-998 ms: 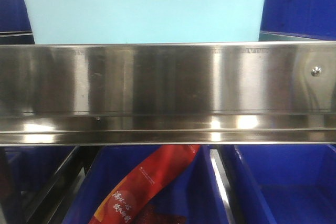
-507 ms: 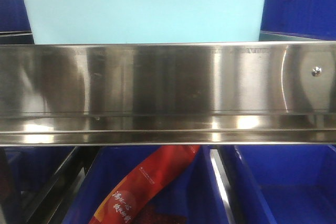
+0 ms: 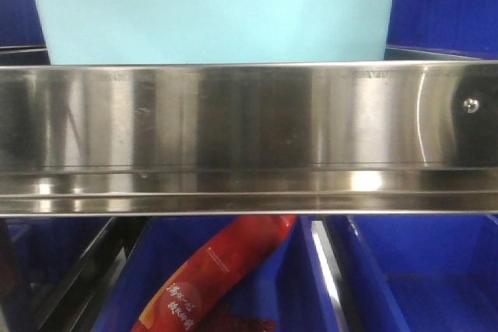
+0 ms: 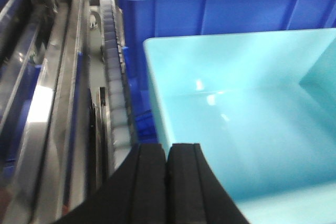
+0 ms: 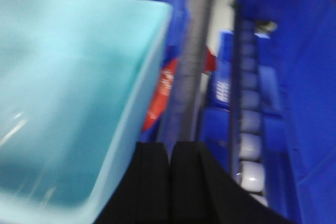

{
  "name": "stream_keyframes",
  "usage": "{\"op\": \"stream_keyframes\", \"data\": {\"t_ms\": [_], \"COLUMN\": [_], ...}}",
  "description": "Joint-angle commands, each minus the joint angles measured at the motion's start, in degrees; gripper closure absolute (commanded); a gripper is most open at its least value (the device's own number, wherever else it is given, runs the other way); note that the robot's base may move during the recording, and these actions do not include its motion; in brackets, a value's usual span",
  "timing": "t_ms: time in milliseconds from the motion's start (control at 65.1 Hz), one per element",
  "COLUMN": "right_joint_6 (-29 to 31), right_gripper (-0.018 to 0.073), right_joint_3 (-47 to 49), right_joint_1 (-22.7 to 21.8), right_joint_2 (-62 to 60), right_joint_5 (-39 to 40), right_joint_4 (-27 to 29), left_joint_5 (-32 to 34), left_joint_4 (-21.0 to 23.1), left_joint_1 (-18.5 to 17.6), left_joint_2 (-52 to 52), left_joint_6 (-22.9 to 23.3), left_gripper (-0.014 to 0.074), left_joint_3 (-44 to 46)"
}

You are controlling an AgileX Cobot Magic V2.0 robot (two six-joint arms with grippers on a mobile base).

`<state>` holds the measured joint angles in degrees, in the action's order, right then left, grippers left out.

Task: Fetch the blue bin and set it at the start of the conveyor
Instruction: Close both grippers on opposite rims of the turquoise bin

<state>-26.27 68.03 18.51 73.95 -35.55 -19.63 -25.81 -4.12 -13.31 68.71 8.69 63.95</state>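
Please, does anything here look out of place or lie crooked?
One thing: a red printed packet lies slanted in the dark blue crate below the steel rail, its upper end hidden behind the rail. The blue bin above sits level.

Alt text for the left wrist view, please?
An empty pale blue bin fills the right, the closed black pincer at its left rim. A dark blue crate stands behind; a roller track runs along the left.
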Motion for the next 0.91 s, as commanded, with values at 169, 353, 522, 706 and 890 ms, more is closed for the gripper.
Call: {"op": "stream_keyframes", "data": {"t_ms": [169,353,522,706,890], "right_joint_6": [-5.3,-3.7,-2.4,-1.9,1.4], "right_gripper": [0.0701,0.0701,0.0703,0.0703,0.0703], "right_joint_3": [15.1,23.1,27.5,29.4,29.4], "right_joint_1": [2.5,2.5,2.5,0.5,-0.8], "right_joint_2": [12.6,19.6,23.0,24.5,24.5], "right_joint_5": [-6.8,-9.3,-12.8,-14.0,-15.1], "right_joint_4": [-0.8,4.8,5.3,5.3,6.0], "left_joint_5": [-11.0,-16.0,-15.5,-15.4,-15.8], "left_joint_4": [-12.9,-12.5,-10.9,-9.9,-13.0], "left_joint_1": [-3.2,-3.2,-3.2,-3.5,-6.6], "left_joint_2": [14.3,20.8,21.4,22.0,22.9], "left_joint_6": [19.2,20.0,20.0,20.0,20.0], "left_gripper": [0.0707,0.0707,0.0707,0.0707,0.0584], "left_joint_3": [16.4,25.5,26.0,26.0,26.0]}}
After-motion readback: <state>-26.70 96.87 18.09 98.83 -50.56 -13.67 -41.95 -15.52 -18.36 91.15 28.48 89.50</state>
